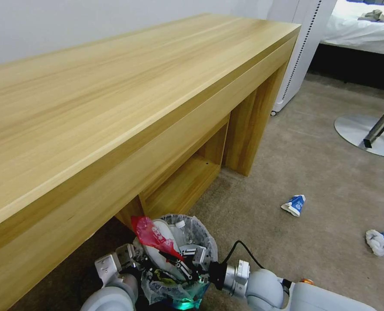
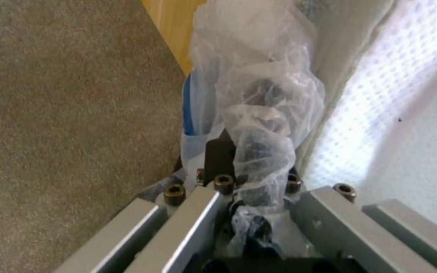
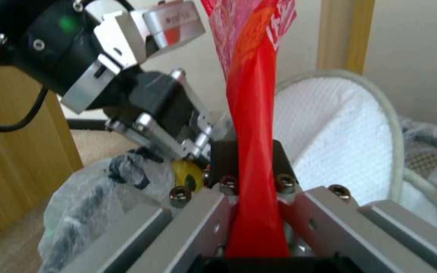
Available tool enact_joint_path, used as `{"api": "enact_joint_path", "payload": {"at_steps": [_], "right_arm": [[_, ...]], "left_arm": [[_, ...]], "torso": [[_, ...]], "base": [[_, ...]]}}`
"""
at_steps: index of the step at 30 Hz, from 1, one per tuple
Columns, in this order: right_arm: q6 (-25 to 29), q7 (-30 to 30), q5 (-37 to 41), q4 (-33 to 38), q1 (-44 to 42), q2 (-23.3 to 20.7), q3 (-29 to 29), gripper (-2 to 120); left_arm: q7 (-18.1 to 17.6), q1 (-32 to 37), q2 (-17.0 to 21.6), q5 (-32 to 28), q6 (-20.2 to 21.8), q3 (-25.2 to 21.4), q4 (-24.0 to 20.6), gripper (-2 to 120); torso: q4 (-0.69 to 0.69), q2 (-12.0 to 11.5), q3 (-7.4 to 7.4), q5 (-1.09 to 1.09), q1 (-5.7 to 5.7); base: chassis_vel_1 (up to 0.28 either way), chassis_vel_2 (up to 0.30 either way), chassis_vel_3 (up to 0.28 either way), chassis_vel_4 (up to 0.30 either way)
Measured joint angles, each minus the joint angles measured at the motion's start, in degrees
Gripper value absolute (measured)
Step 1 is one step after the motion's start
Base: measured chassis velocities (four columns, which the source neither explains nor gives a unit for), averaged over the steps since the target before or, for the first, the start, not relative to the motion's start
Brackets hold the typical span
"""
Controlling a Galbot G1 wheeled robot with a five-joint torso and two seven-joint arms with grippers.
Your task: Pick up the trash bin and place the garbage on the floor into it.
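Both grippers at the bin, beside the desk.
Left gripper (image 2: 251, 189) clamps the bin (image 1: 200, 235) by its bagged rim; right gripper (image 3: 251, 182) pinches a red wrapper (image 3: 251, 125) above it. Carton (image 1: 294, 204) and paper (image 1: 376, 241) lie on the carpet (image 1: 330, 172).

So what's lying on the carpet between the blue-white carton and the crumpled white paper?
Nothing: in the head view the floor between the blue-white carton and the crumpled white paper is bare carpet.
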Motion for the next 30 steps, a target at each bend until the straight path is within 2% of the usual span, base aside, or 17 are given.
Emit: {"api": "enact_joint_path", "payload": {"at_steps": [10, 12, 15, 16, 19, 20, 23, 24, 27, 28, 30], "right_arm": [[1.4, -0.2, -1.4, -0.3, -0.4, -0.8, -0.2, 0], [1.5, -0.3, -1.5, -0.3, -0.4, -0.9, -0.2, 4], [1.6, -0.3, -1.5, -0.3, 0.1, -1.0, 0.0, 18], [1.6, -0.3, -1.5, -0.3, 0.1, -1.0, 0.0, 18], [1.3, 0.1, -1.4, -0.2, 1.2, -0.8, 0.2, 32], [1.3, 0.1, -1.4, -0.2, 1.2, -0.8, 0.2, 32], [0.6, 1.2, -0.8, 0.1, 3.0, -0.5, 0.4, 47], [0.6, 1.2, -0.8, 0.1, 3.0, -0.5, 0.4, 47], [0.1, 2.1, -0.4, 0.2, 4.5, -0.3, 0.2, 62], [0.1, 2.1, -0.4, 0.2, 4.5, -0.3, 0.2, 62], [-0.1, 2.8, -0.3, 0.2, 5.4, -0.1, -0.1, 72]], "left_arm": [[0.0, 0.4, 0.0, 0.5, 0.0, 0.0, 0.0, 0], [0.0, 0.5, 0.0, 0.8, 0.0, 0.0, -0.1, 0], [0.0, 0.9, -0.3, 1.6, 0.1, 0.2, -0.1, 0], [0.0, 0.9, -0.3, 1.6, 0.1, 0.2, -0.1, 0], [0.1, 1.2, -0.6, 2.1, 0.3, 0.5, -0.1, 0], [0.1, 1.2, -0.6, 2.1, 0.3, 0.5, -0.1, 0], [0.2, 1.2, -0.8, 2.3, 0.4, 0.7, -0.1, 0], [0.2, 1.2, -0.8, 2.3, 0.4, 0.7, -0.1, 0], [0.2, 1.1, -0.8, 2.4, 0.4, 0.8, -0.2, 0], [0.2, 1.1, -0.8, 2.4, 0.4, 0.8, -0.2, 0], [0.2, 1.0, -0.9, 2.6, 0.5, 0.9, -0.1, 0]], "torso": [[0.00, 0.0, 0.00, 0.00, 0.00], [0.00, 0.0, 0.00, 0.00, 0.00], [0.00, 0.0, 0.00, 0.00, 0.00], [0.00, 0.0, 0.00, 0.00, 0.00], [0.00, 0.0, 0.00, 0.00, 0.00], [0.00, 0.0, 0.00, 0.00, 0.00], [0.00, 0.0, 0.00, 0.00, 0.00], [0.00, 0.0, 0.00, 0.00, 0.00], [0.00, 0.0, 0.00, 0.00, 0.00], [0.00, 0.0, 0.00, 0.00, 0.00], [0.00, 0.0, 0.00, 0.00, 0.00]], "base": [[0.000, 0.000, 0.000, 0.000], [0.000, 0.000, 0.000, 0.000], [0.000, 0.000, 0.000, 0.000], [0.000, 0.000, 0.000, 0.000], [0.000, 0.000, 0.000, 0.000], [0.000, 0.000, 0.000, 0.000], [0.000, 0.000, 0.000, 0.000], [0.000, 0.000, 0.000, 0.000], [0.000, 0.000, 0.000, 0.000], [0.000, 0.000, 0.000, 0.000], [0.000, 0.000, 0.000, 0.000]]}}
